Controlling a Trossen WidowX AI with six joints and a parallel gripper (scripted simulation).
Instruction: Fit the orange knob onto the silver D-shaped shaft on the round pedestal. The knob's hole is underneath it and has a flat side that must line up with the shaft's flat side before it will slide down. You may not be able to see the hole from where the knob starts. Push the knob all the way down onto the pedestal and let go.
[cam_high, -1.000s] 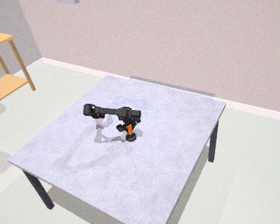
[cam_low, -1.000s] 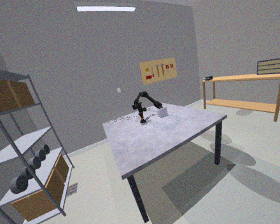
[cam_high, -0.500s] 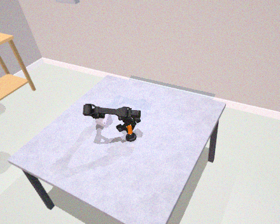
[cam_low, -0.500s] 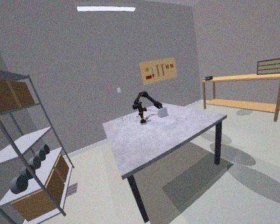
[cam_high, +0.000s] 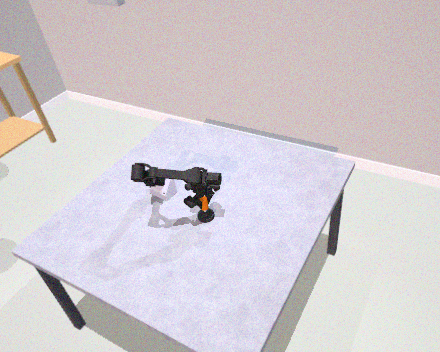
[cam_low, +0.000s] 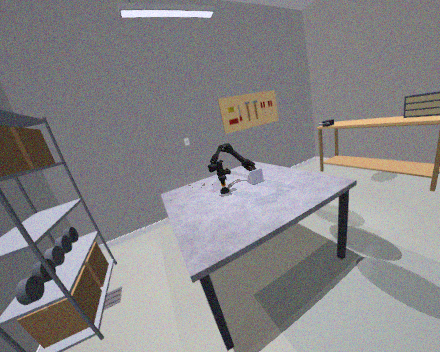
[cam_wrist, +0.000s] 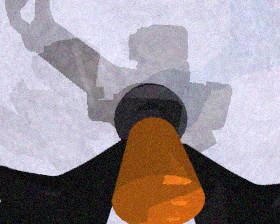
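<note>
Now tool (cam_wrist: 156, 178) clamps orange knob (cam_wrist: 158, 172) over round pedestal (cam_wrist: 150, 106).

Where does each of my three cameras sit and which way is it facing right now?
Top: high over one table corner, looking down; the whole arm shows, gripper shut on the orange knob above the round pedestal.
Exterior: across the room near a shelf rack, facing the table and back wall; the arm is small.
Wrist: on the gripper, looking down past its dark fingers at knob and pedestal.
All three share knob and pedestal.
</note>
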